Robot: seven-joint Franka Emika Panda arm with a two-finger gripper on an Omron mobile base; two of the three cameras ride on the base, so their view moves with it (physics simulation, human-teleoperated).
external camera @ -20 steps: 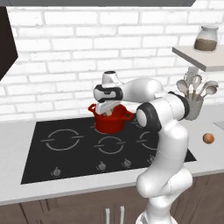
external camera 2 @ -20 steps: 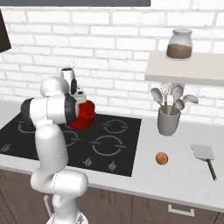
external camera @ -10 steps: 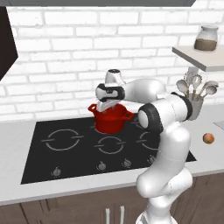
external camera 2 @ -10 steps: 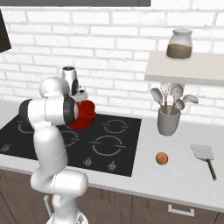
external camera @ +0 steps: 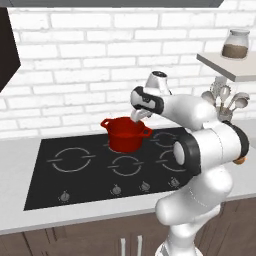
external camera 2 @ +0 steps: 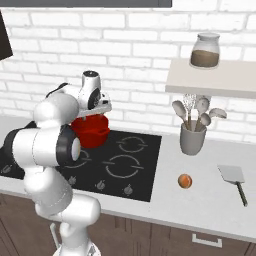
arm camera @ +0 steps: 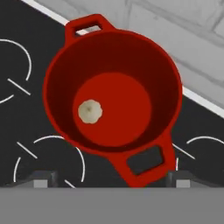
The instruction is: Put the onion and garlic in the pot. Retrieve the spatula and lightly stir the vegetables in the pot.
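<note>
The red pot stands on a back burner of the black cooktop. In the hand view I look straight down into the pot, and a pale garlic bulb lies loose on its floor, left of centre. My gripper hovers just above the pot's rim, open, with nothing between its fingers. The orange-brown onion rests on the counter right of the cooktop. Further right lies the spatula, flat on the counter with its handle toward the front edge.
A grey utensil cup full of spoons and ladles stands against the brick wall behind the onion. Above it a shelf carries a glass jar. The cooktop has knobs along its front.
The jaws have spread wide and the hand has lifted a little above the pot. The garlic now lies loose inside the pot.
</note>
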